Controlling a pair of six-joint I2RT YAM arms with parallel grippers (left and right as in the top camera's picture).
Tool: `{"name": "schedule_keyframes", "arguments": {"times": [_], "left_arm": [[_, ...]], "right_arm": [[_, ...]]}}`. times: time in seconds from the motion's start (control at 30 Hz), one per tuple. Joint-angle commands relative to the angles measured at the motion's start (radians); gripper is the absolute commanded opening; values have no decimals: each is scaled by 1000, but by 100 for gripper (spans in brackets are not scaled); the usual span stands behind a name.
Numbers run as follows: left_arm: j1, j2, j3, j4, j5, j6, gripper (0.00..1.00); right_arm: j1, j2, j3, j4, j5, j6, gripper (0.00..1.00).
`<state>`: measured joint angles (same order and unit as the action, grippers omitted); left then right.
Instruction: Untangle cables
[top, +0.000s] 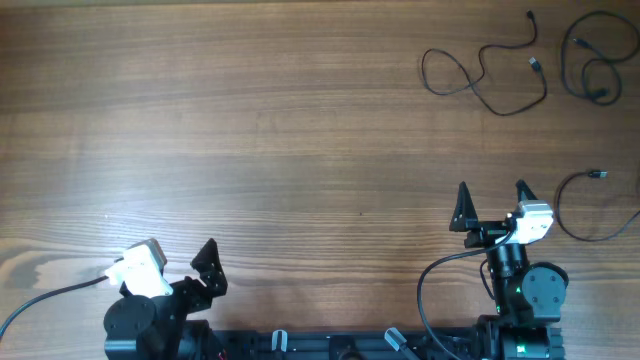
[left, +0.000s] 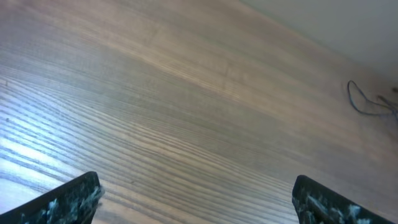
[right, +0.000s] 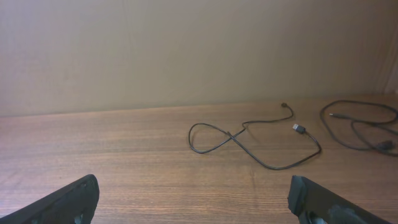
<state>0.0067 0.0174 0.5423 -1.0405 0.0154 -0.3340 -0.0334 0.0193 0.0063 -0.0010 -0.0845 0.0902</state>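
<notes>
Three thin black cables lie at the far right of the wooden table. One cable (top: 490, 95) (right: 261, 146) makes a loop that crosses itself, both plugs lying near each other. A second cable (top: 592, 70) (right: 360, 124) is coiled over itself in the far right corner. The third cable (top: 580, 225) curves by the right edge, its plug toward the far side. My right gripper (top: 491, 190) (right: 193, 196) is open over bare wood, well short of the looped cable. At the front left my left gripper (top: 180, 255) (left: 196, 196) is open, with a cable (left: 364, 102) far off.
Both arm bases stand along the table's front edge (top: 300, 345). Thick black arm cables (top: 40, 300) (top: 428, 290) trail beside them. A pale wall (right: 186, 50) rises behind the table's far edge.
</notes>
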Motion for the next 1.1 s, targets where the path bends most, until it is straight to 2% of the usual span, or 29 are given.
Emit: {"name": "schedule_keyframes", "arguments": {"times": [0.0, 0.07, 0.2, 0.37, 0.47, 0.57, 0.77, 0.9, 1.03, 1.07], "left_arm": [[3, -13, -1, 97, -21, 16, 100], [3, -13, -2, 173, -22, 16, 100], [3, -13, -11, 211, -43, 16, 100], [3, -13, -64, 340, -29, 5, 100], [3, -13, -76, 388, -71, 22, 100], [3, -13, -151, 451, -65, 42, 100], [2, -13, -367, 772, -12, 43, 100], [2, -13, -454, 869, -5, 47, 100], [2, -13, -499, 967, 176, 277, 100], [2, -13, -505, 967, 195, 289, 100]], "right_arm": [[6, -9, -1, 2, 14, 16, 100], [6, -9, -1, 2, 14, 17, 100], [6, -9, -1, 2, 14, 17, 100], [6, -9, -1, 2, 14, 16, 100], [6, -9, -1, 2, 14, 17, 100], [6, -9, -1, 2, 14, 16, 100], [6, -9, -1, 2, 14, 17, 100], [6, -9, -1, 2, 14, 17, 100], [6, -9, -1, 2, 14, 16, 100], [6, -9, -1, 2, 14, 17, 100]]}}
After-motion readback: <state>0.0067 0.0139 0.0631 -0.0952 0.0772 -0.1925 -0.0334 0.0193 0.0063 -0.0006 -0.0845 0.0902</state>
